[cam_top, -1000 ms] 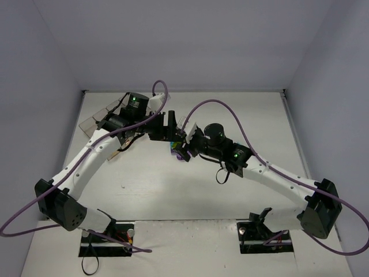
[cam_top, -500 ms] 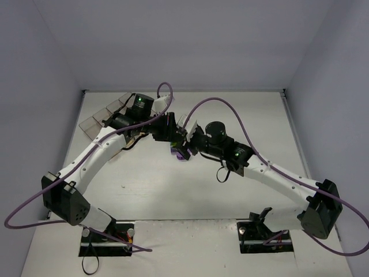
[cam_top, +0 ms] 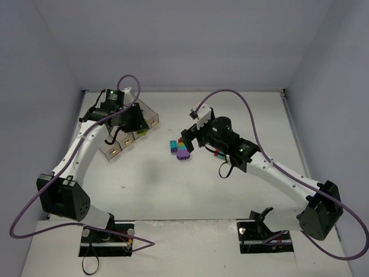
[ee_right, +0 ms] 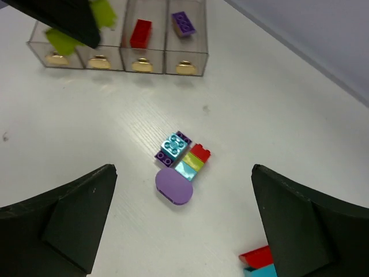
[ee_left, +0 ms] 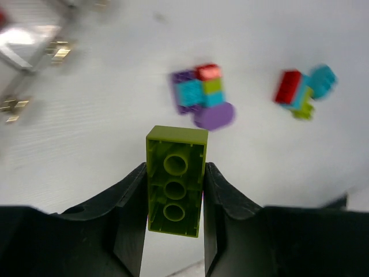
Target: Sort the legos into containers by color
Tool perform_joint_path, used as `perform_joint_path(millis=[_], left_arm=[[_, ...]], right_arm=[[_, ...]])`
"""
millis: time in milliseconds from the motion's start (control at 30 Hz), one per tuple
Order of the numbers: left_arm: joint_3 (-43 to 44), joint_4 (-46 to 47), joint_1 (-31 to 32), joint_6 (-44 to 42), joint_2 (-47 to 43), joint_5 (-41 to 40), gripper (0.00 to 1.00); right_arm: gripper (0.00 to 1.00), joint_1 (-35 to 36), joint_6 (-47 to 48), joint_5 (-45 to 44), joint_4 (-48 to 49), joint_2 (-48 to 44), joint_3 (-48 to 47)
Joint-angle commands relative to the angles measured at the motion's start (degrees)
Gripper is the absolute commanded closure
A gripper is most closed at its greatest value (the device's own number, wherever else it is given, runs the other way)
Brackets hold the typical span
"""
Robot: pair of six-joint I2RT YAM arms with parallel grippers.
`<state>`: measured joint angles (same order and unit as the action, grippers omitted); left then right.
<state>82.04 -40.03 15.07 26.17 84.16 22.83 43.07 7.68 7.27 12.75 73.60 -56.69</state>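
The left gripper is clenched on a lime green studded plastic brick. Its black fingers press the brick's two long sides, and the hollow underside faces the wrist camera. In the overhead view this gripper hangs above the row of four narrow clear smoky-plastic bins, toward the end bin that looks empty.

A red brick lies in the third bin counted from that end, and a purple brick lies in the last. I cannot tell what is in the second.

The right gripper is spread wide and holds nothing. It hangs over the white table, well clear of the row on the side of the bins' brass-coloured knobs.

Under it, apart from the row, lies a tight cluster of loose bricks: a cyan square piece on a purple one, touching a red, a lime and a cyan brick. A flat round purple piece sits against the cluster's side away from the row.

Farther from the row, a red and cyan pair shows at the frame's edge.
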Motion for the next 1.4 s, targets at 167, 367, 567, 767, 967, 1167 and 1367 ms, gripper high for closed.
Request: perform_joint_path(millis=[167, 367, 567, 767, 967, 1167, 1367], left_arm=[[4.09, 1.08, -11.53, 5.19, 6.01, -25.29, 0.86], [9.52, 4.09, -14.28, 5.99, 16.46, -31.96, 0.74], [14.99, 3.46, -14.81, 6.78, 24.47, -33.82, 0.62], [18.59, 2.24, -14.81, 6.70, 27.37, -32.77, 0.47], [17.28, 2.06, -14.81, 6.44, 22.99, -28.64, 0.37], [11.41, 1.54, -10.42, 4.33, 13.94, -25.21, 0.35], [3.40, 0.48, 0.82, 3.36, 5.50, -22.83, 0.35]], right_arm=[[0.00, -3.52, -17.34, -12.97, -5.89, -2.06, -1.15], [0.00, -3.69, -21.13, -18.34, -8.09, -5.65, 2.89], [0.00, -4.04, -21.83, -20.45, -9.85, -7.86, 5.00], [0.02, -5.62, -23.59, -22.03, -12.49, -7.43, 5.10], [0.21, -6.68, -25.43, -22.12, -14.95, -3.48, 4.22], [0.32, -8.26, -29.03, -23.17, -18.63, 4.26, 1.49], [0.34, -12.04, -38.96, -23.79, -24.44, 7.61, 2.45]])
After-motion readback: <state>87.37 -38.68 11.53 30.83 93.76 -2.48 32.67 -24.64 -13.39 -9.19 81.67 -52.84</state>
